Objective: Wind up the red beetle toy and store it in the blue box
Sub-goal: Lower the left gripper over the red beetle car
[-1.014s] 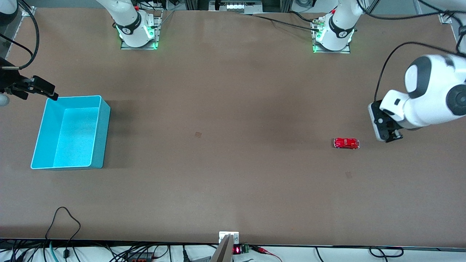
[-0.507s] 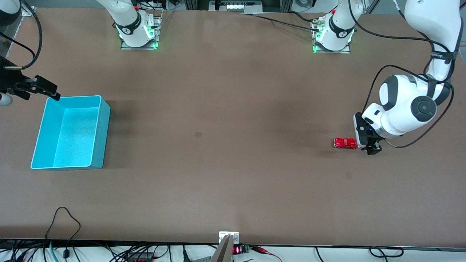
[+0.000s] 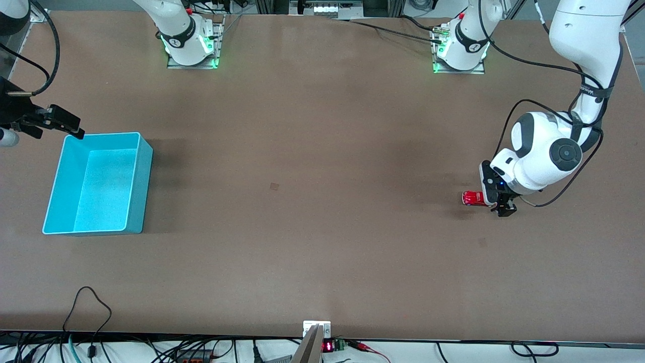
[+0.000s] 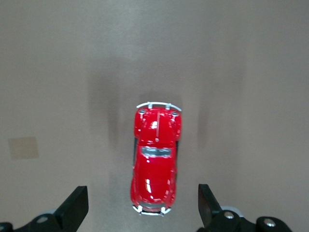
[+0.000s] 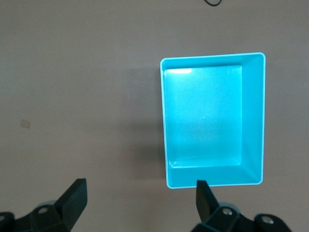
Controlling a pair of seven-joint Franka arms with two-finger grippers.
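Observation:
The red beetle toy (image 3: 471, 197) stands on the table toward the left arm's end. In the left wrist view the red beetle toy (image 4: 155, 159) lies lengthwise, its near bumper between my fingertips (image 4: 72, 210). My left gripper (image 3: 498, 204) is open, low over the end of the toy that points to the left arm's end of the table, and the left wrist view (image 4: 140, 210) shows it touching nothing. The blue box (image 3: 144, 184) stands empty toward the right arm's end. My right gripper (image 3: 50, 123) is open, up beside the box's corner; the box (image 5: 215, 180) shows below my right gripper (image 5: 137, 203).
A small pale patch (image 3: 274, 186) marks the table's middle, and another (image 4: 23, 147) lies beside the toy. Cables (image 3: 88, 307) trail along the table's edge nearest the front camera. The arms' bases (image 3: 189, 45) stand at the farthest edge.
My left arm has swung in and come down from the table's end to over the toy's end. The toy, the box and my right arm have not moved.

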